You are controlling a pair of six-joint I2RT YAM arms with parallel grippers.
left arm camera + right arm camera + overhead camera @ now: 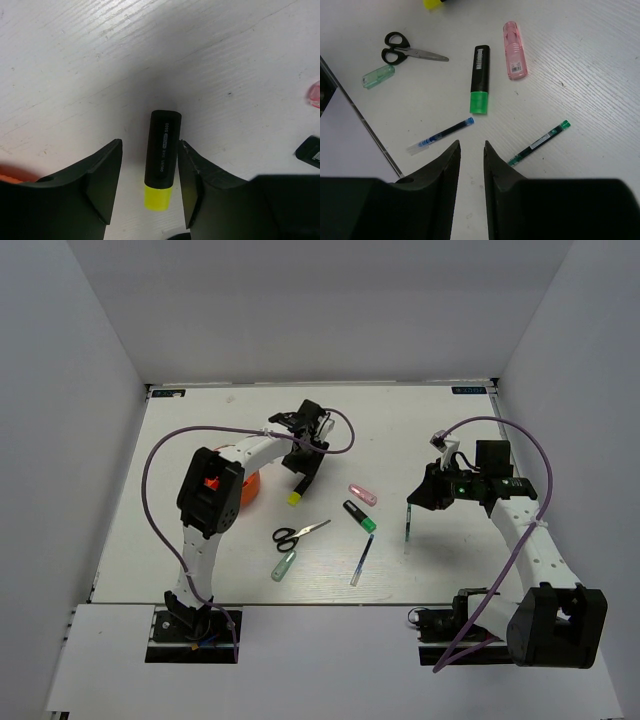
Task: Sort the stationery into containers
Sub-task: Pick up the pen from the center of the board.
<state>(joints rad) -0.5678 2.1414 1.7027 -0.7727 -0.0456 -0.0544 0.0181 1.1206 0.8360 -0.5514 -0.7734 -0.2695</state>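
Note:
My left gripper (303, 480) is open and low over the yellow marker (162, 160), which lies on the table between its jaws and close to the right finger (192, 180). The orange-red cup (248, 487) sits just left of it, mostly hidden by the arm. My right gripper (471, 144) is narrowly open and empty, above the table between the blue pen (442, 135) and the green pen (540, 142). The green-black marker (480, 77), pink marker (515, 50), scissors (405, 50) and pale green tube (378, 76) lie loose mid-table. No pink eraser shows.
White walls close the table at the back and on both sides. The table's front edge (300, 602) runs just below the tube (283, 565) and the blue pen (361, 560). A purple cable loops over each arm.

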